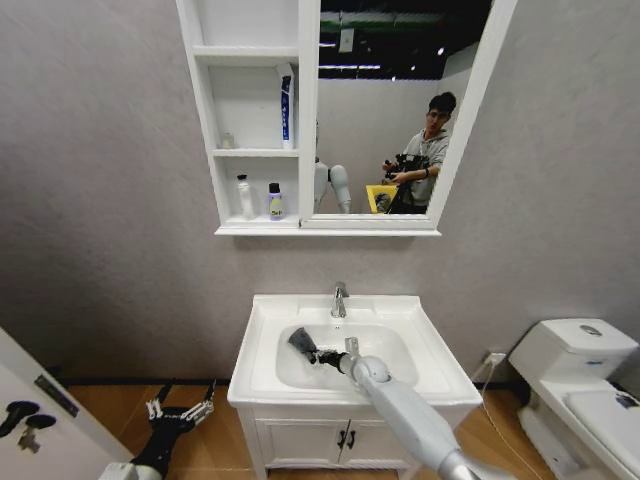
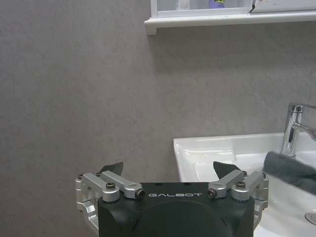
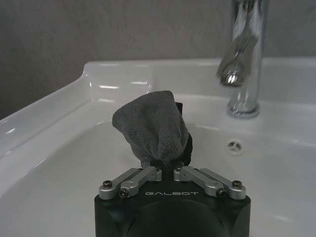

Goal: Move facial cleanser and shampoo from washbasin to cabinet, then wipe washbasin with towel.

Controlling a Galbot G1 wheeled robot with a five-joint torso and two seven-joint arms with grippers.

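The right gripper, its black housing lettered GALBOT, pinches the small dark grey towel, which bunches up just ahead of its fingers inside the bowl of the white ceramic washbasin, before the chrome tap. The left gripper, also marked GALBOT, hangs spread beside the basin's left edge, holding nothing

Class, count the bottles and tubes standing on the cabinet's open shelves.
3, perhaps more hidden: a blue-white tube on the middle shelf; a white bottle and a purple-capped bottle on the bottom shelf of the cabinet.

White toilet right of the two-door floor vanity, against a grey wall.
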